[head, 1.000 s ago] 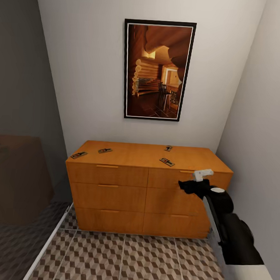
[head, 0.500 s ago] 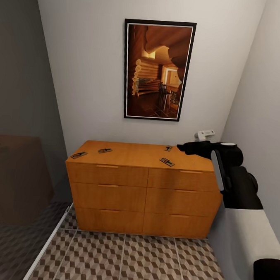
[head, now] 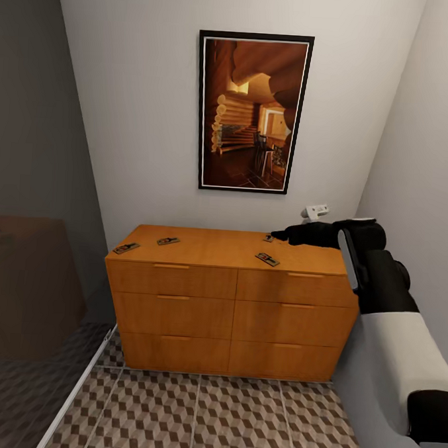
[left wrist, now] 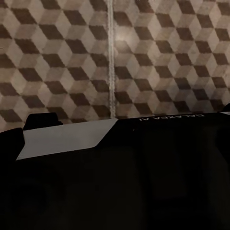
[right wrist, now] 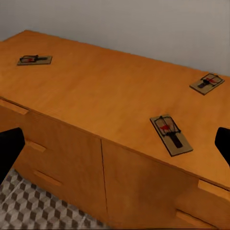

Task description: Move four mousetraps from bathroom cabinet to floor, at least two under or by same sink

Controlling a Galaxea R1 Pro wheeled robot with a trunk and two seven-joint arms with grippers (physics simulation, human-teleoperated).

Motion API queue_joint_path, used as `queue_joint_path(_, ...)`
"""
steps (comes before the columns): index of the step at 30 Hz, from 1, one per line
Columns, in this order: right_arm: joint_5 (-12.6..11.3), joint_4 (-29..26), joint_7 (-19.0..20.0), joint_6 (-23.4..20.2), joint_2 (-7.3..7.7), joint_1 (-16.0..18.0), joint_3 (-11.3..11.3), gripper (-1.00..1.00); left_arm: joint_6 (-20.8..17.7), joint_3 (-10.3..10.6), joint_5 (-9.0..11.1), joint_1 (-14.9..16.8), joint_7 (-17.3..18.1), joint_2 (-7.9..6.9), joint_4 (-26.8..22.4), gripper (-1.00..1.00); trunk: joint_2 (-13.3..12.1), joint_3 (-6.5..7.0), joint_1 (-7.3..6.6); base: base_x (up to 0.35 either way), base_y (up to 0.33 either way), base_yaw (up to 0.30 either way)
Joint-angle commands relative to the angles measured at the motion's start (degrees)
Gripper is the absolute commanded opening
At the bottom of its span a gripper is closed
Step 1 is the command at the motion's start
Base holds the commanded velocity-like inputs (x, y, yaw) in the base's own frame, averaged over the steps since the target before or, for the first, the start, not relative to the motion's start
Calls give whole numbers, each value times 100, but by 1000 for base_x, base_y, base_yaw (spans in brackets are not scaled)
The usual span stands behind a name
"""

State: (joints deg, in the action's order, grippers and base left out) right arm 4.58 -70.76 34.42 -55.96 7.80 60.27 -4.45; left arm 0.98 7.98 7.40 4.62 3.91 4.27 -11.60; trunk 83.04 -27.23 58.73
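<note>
Bathroom floor (head: pixel 239 417): cube-pattern tiles, in front of cabinet. Cabinet (head: pixel 231 317): orange-brown six-drawer chest against wall, below framed picture (head: pixel 252 112). Right arm (head: pixel 379 293): stretched over cabinet's right end; right claw (head: pixel 281 237) high up by front edge, fingers spread, nothing between them. Four mousetraps on cabinet top: two at left (head: pixel 126 248), (head: pixel 168 240); one near front right (head: pixel 267 258); one at back right (head: pixel 269 237), well beyond claw tip. Left claw: state cannot be told.
</note>
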Motion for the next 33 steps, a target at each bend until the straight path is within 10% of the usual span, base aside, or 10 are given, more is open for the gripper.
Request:
queue_joint_path(1,49,140,188,0,48,11,-25,100,12,46,60,4,4,-17,1,100,3,-6,0,0,0,0)
queue_joint_path(20,61,1280,1067,1077,648,20,-48,100,16,45,60,4,-2,-37,-1,100,3,-6,0,0,0,0)
queue_joint_path(33,62,1292,1101,1096,701,20,-59,100,16,45,60,4,-4,-32,-1,100,3,-6,0,48,-70,0)
